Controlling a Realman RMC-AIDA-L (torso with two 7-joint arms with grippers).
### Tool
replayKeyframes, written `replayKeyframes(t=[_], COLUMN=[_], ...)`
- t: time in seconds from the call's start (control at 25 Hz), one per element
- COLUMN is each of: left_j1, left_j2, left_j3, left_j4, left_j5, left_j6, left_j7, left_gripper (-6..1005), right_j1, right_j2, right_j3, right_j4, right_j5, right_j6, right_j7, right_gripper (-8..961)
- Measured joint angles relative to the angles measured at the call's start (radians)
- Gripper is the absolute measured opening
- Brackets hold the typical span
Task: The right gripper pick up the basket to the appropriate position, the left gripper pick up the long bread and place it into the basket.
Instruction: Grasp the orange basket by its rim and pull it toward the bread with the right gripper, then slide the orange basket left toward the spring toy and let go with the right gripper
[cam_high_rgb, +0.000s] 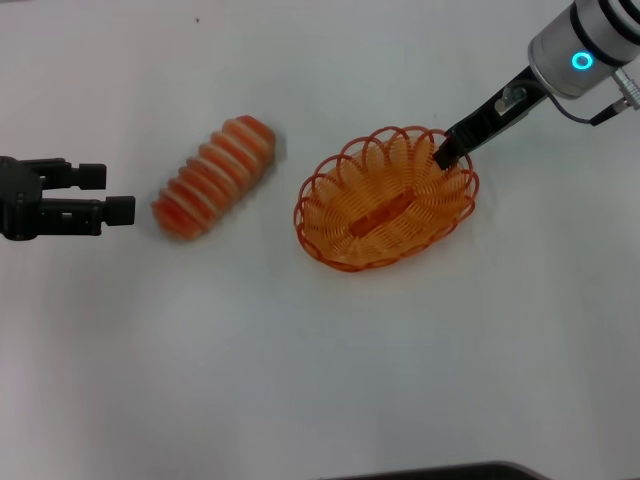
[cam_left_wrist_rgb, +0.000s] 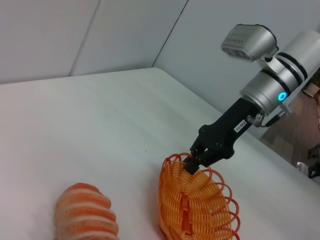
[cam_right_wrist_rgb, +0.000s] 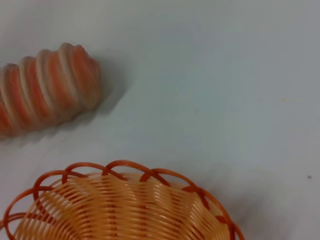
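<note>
The orange wire basket (cam_high_rgb: 335, 215) sits right of centre on the white table. My right gripper (cam_high_rgb: 443, 156), on a black arm below a silver wrist with a lit ring, is closing on the basket's far right rim; the left wrist view shows this gripper at the basket (cam_left_wrist_rgb: 200, 200). The long bread (cam_high_rgb: 215, 178), orange-red with cream stripes, lies left of the basket, a short gap apart. My left gripper (cam_high_rgb: 112, 193) is open and empty, just left of the bread. The right wrist view shows the basket rim (cam_right_wrist_rgb: 125, 167) and the bread (cam_right_wrist_rgb: 45, 90).
The white table (cam_high_rgb: 320, 380) stretches in front of the basket and bread. A dark edge (cam_high_rgb: 430, 472) shows at the bottom of the head view. In the left wrist view the table's far edge (cam_left_wrist_rgb: 260, 142) runs behind the right arm.
</note>
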Motion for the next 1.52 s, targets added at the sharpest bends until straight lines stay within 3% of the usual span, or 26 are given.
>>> replayKeyframes(t=[0.2,0.36,0.52,0.84,1.28,1.4,1.52], left_j1=[0.0,0.0,-0.002,-0.013,-0.023,-0.021,-0.015], left_j2=[0.003,0.005,0.007,0.009,0.018,0.019,0.019], left_j3=[-0.002,-0.004,-0.004,-0.002,-0.002,-0.005,-0.006], left_j4=[0.0,0.0,0.0,0.0,0.0,0.0,0.0], left_j5=[0.0,0.0,0.0,0.001,0.002,0.002,0.002], left_j6=[0.0,-0.004,-0.006,-0.016,-0.02,-0.02,-0.02], left_j7=[-0.001,0.0,0.001,0.001,-0.002,-0.004,-0.005], left_gripper=[859,859,859,860,860,860,861], right_j1=[-0.021,-0.072,-0.136,-0.224,-0.253,-0.254,-0.259], right_j2=[-0.018,-0.042,-0.058,-0.031,-0.013,-0.015,-0.031], right_j3=[0.07,0.189,0.241,0.278,0.294,0.303,0.325], right_j4=[-0.016,-0.023,0.009,0.059,0.097,0.086,0.051], right_j5=[0.055,0.171,0.276,0.316,0.319,0.319,0.319], right_j6=[-0.058,-0.117,-0.126,-0.038,0.009,-0.014,-0.034], right_j7=[-0.027,-0.054,-0.055,-0.045,-0.042,-0.042,-0.034], right_gripper=[110,89,77,67,82,86,203])
